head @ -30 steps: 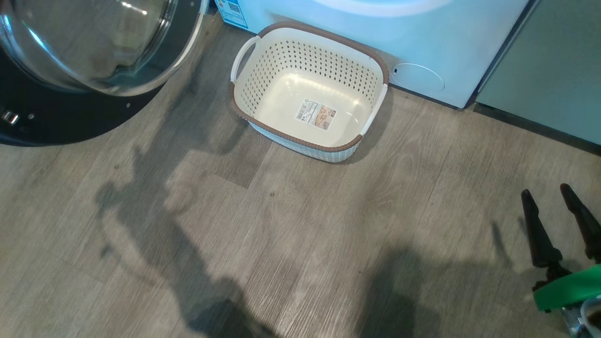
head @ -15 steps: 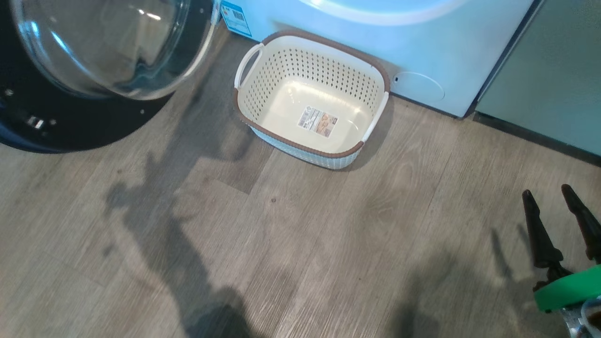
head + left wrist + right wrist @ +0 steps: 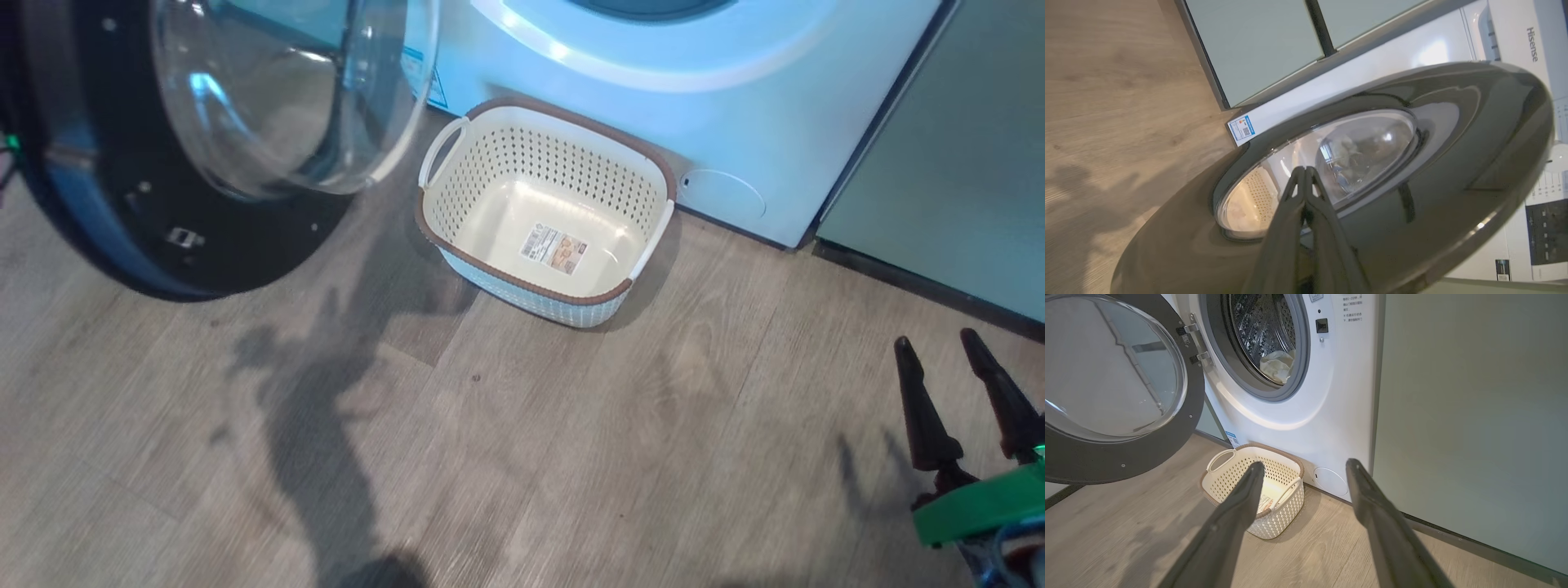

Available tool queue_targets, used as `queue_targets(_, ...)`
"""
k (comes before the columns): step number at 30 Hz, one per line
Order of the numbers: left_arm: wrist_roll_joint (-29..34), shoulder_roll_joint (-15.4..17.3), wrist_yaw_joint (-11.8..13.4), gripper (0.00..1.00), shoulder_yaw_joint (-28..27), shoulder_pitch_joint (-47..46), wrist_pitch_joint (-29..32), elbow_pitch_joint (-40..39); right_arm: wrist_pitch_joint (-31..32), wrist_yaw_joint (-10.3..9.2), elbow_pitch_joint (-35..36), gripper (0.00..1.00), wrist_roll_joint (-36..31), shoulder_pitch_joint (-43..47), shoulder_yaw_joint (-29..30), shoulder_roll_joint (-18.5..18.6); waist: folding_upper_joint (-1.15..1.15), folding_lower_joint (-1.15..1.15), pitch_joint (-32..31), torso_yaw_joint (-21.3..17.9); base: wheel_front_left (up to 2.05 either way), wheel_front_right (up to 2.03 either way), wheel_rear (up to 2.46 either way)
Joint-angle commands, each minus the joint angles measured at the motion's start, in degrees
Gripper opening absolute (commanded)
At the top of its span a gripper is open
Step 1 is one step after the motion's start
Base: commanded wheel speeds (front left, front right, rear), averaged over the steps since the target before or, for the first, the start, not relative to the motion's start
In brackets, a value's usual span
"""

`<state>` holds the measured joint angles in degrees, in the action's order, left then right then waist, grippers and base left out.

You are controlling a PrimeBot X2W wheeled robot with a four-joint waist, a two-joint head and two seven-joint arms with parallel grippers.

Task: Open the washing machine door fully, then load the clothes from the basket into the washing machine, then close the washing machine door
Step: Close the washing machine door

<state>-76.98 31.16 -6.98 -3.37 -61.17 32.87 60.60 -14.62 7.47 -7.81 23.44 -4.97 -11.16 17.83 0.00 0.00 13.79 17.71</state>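
I see the door [image 3: 106,204] cut off at top, standing open left of the washer [image 3: 735,90], clothes [image 3: 1278,365] half hidden in its drum [image 3: 1257,322], the basket [image 3: 555,155] long-side along its foot, my left gripper [image 3: 1305,171] pinched closed, right gripper [image 3: 935,337] spread.

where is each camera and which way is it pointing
Head view: on the head, looking down at the basket; right gripper lower right.
Left wrist view: left wrist, facing the washing machine door; left gripper shut.
Right wrist view: right wrist, facing the washing machine; its open gripper.
Shared: basket, in head and right wrist views.
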Motion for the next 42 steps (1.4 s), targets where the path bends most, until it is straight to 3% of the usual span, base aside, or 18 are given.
queue_targets(1, -0.6, 2.4, -0.5, 0.00, -0.4, -0.2, 1.2, -2.8, -0.4, 0.02, 1.3, 1.00, 0.1, 0.2, -0.7, 0.6, 0.00, 0.00, -0.5, 0.1, 0.00, 0.00, 0.00)
queue_targets(13, -1.3, -1.2, -0.5, 0.00, 3.2, 3.3, 5.5, -8.3, -0.4, 0.02, 0.5, 1.00, 0.1, 1.0, -1.1, -1.7, 0.00, 0.00, -3.9, -0.3, 0.00, 0.00, 0.00)
queue_targets(26, -2.3, -7.1, -0.5, 0.00, 6.8, 6.4, 7.3, -13.9, -0.4, 0.02, 0.3, 1.00, 0.1, 2.1, -0.9, -3.3, 0.00, 0.00, -6.8, -2.9, 0.00, 0.00, 0.00)
queue_targets(42, -3.0, -9.5, -0.5, 0.00, 7.8, 8.0, 6.1, -17.1, -0.4, 0.02, -0.2, 1.00, -0.1, 2.1, 0.0, -4.7, 0.00, 0.00, -6.4, -11.9, 0.00, 0.00, 0.00)
